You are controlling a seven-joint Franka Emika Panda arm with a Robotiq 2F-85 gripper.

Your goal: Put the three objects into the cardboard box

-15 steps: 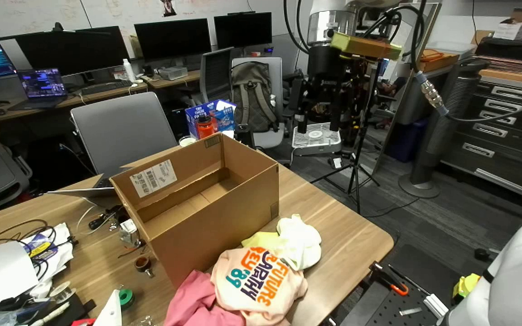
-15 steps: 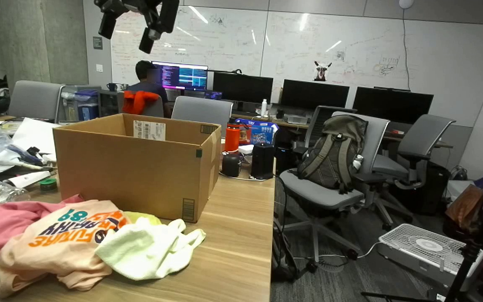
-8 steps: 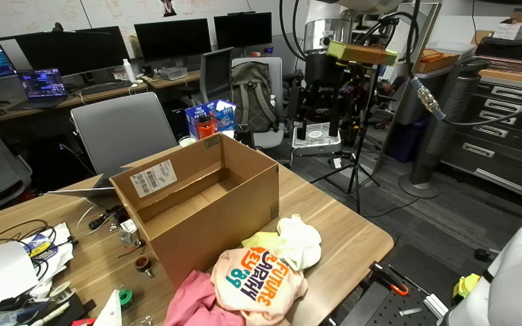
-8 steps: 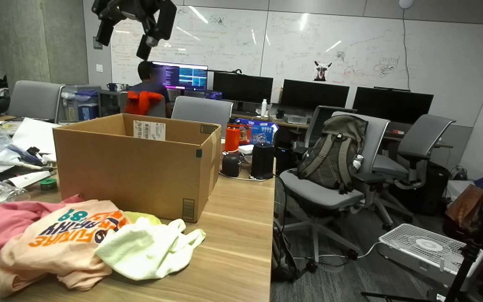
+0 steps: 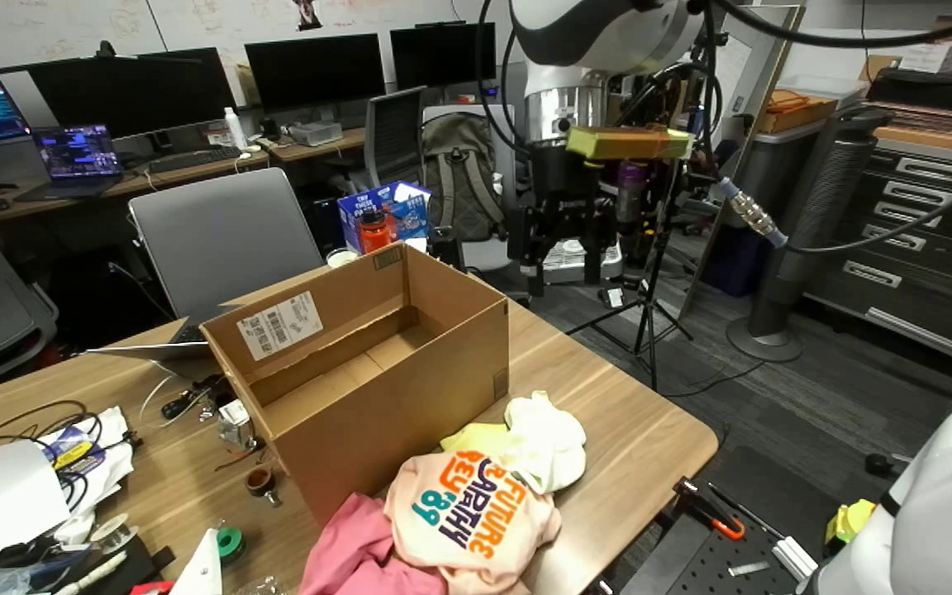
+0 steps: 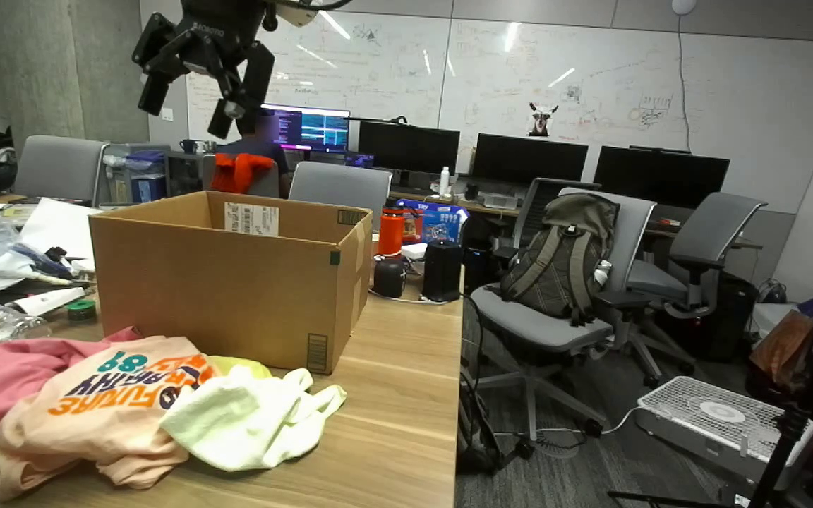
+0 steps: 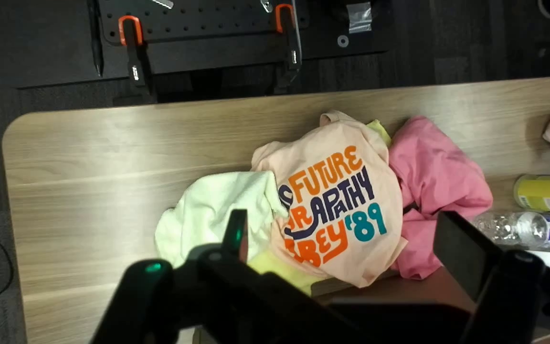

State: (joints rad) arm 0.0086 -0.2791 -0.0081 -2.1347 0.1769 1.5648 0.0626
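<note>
Cardboard box [image 5: 393,417]: stands upright on the tabletop [image 5: 625,438], open at the top, with a white label [image 5: 280,325] inside a long wall.
White lump [image 5: 550,450]: lies outside the cardboard box, near the corner at one end of its long outer wall.
Peach lettered cloth [image 5: 476,525]: spread outside the cardboard box, before that wall, with orange, dark blue and teal words uppermost.
Pink cloth [image 5: 360,554]: crumpled outside the cardboard box, toward the other end of that wall; hard to tell if touching it.
Yellow cloth [image 7: 284,272]: partly covered, just beside the cardboard box.
Pincer [image 6: 183,121]: hangs higher than the cardboard box's rim, well apart from it, spread wide.
Orange bottle [image 6: 391,233]: beyond the cardboard box in both exterior views.
</note>
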